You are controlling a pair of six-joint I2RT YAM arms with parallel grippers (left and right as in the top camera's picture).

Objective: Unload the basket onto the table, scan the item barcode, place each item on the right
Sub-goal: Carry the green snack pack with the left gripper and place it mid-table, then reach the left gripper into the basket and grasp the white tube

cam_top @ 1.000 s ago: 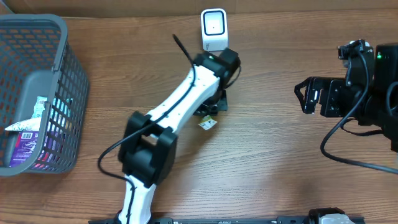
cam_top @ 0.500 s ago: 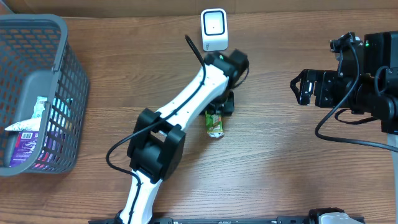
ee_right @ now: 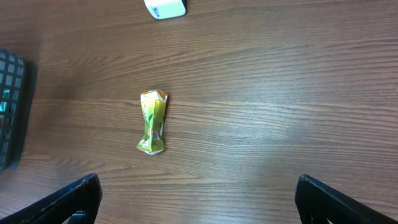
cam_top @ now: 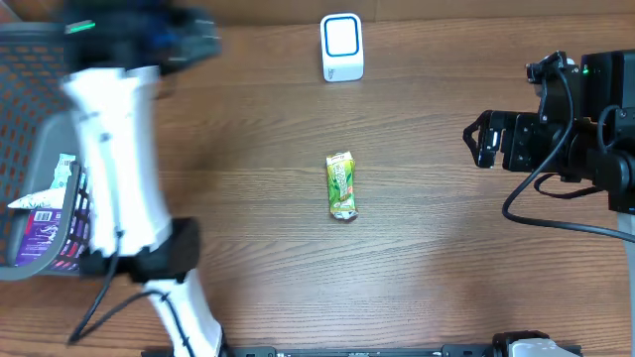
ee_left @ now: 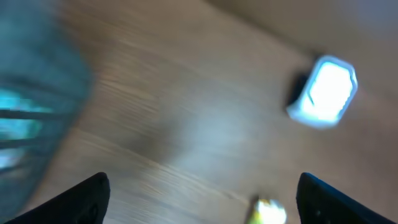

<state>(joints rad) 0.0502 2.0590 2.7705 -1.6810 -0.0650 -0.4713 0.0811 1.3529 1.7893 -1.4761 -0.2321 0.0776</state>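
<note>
The left arm [cam_top: 114,159] stands blurred, bent toward the grey basket [cam_top: 99,61], left gripper [ee_left: 200,193] and right gripper [ee_right: 196,194] both spread wide and empty, while the green packet [cam_top: 341,184] lies flat on the table [cam_top: 446,258], below the scanner [cam_top: 342,46].

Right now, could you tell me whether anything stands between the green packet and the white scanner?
Nothing visible does: only bare wooden table lies between the green packet and the white scanner.

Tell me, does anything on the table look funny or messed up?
Yes. The green packet lies alone in the middle of the table, crumpled and twisted, apart from the white scanner and the basket. Nothing looks spilled.
</note>
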